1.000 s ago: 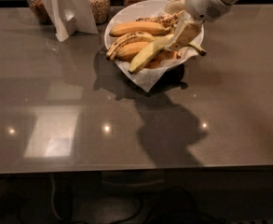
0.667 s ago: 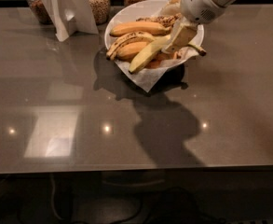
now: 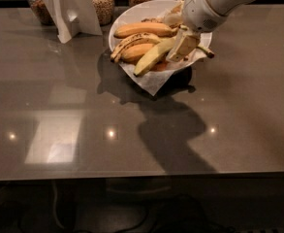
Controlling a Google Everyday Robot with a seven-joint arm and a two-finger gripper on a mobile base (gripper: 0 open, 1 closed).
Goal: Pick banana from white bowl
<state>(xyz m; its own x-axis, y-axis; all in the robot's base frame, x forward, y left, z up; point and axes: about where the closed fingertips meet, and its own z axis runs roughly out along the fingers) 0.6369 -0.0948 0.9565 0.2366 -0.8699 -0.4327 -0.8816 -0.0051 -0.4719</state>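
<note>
One gripper (image 3: 182, 45) at right end of banana (image 3: 152, 58)

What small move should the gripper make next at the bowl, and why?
Probably a short, slow move down around the banana, then a close. The gripper sits at the upper end of the pale banana, which lies in the white bowl against the shorter spotted bananas. Its fingers are still open, so they must go lower and grip it before any lift.
</note>
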